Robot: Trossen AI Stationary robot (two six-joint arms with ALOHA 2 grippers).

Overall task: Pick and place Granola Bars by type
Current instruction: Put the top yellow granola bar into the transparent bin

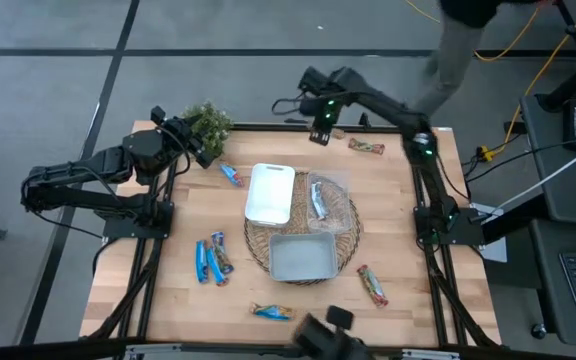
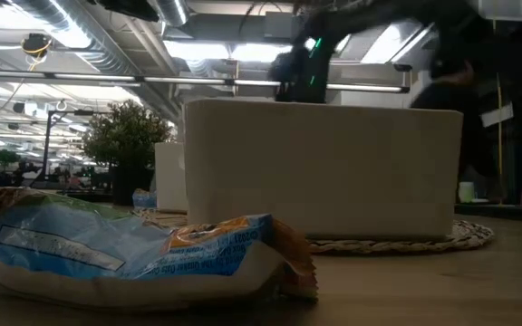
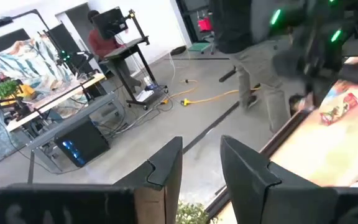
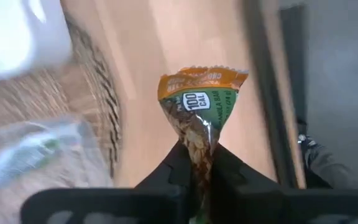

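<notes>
The right gripper (image 4: 199,163) is pinching one granola bar (image 4: 200,106), an orange-and-green wrapped one, by its end, its two fingers closed tight on the wrapper. In the high view this gripper (image 1: 320,132) is hanging over the far edge of the table (image 1: 398,240), beyond the woven mat (image 1: 346,222) that is carrying the white tray (image 1: 270,193) and the grey bin (image 1: 301,258). A clear container (image 1: 328,196) holding a blue bar is also lying on the mat, on the right arm's side of the tray.

Step in hand, as judged: carrying a picked bar toward its container. The next move is calling for choosing the container that matches this type, then lowering and releasing.

The left gripper (image 3: 199,163) is waiting beyond the mat's far left, beside the small plant (image 1: 208,124), its fingers parted and holding nothing. Other bars are lying around the mat: blue bars (image 1: 212,259) on its left, a reddish bar (image 1: 372,285) on its right.
</notes>
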